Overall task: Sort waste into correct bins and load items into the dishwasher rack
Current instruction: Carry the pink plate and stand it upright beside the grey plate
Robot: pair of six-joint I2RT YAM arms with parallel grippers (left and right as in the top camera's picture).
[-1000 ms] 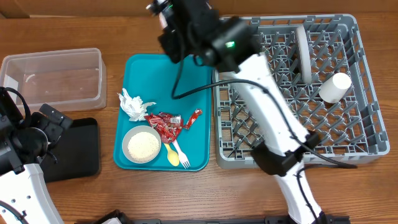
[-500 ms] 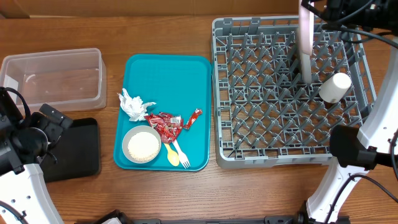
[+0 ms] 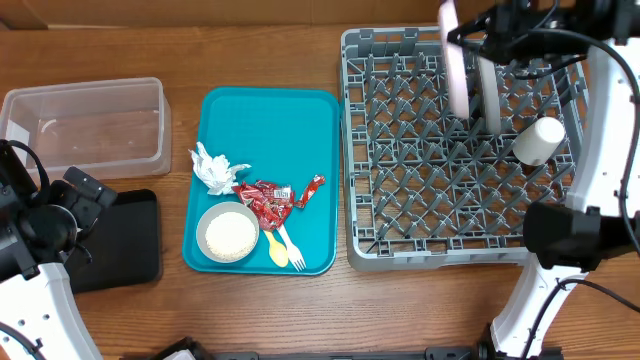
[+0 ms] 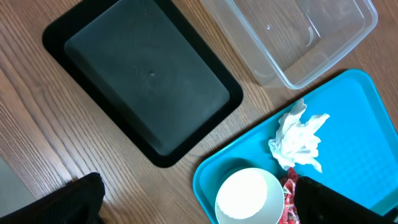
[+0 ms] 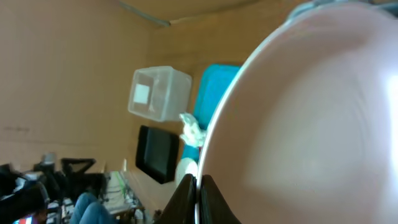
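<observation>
My right gripper [image 3: 487, 28] is shut on the rim of a pale plate [image 3: 455, 60] and holds it on edge above the back of the grey dishwasher rack [image 3: 400, 215]. The plate fills the right wrist view [image 5: 311, 112], with the fingers [image 5: 198, 193] pinching its edge. A second plate [image 3: 489, 98] stands on edge in the rack, and a white cup [image 3: 538, 140] lies to its right. On the teal tray [image 3: 300, 125] are a crumpled napkin [image 3: 215, 168], red wrappers [image 3: 265, 198], a bowl of rice [image 3: 228, 233] and yellow and white cutlery [image 3: 284, 248]. My left gripper [image 4: 199, 208] is open and empty.
The clear tub [image 3: 85, 125] stands at the far left, with the black tray [image 3: 125, 240] in front of it; both look empty in the left wrist view, where the tub [image 4: 298, 37] and the black tray [image 4: 143, 81] show. My left arm [image 3: 40, 230] is at the table's left edge.
My right arm has swung from above the teal tray's back edge to above the rack, carrying the plate. In the last half second the plate has shifted a little left.
</observation>
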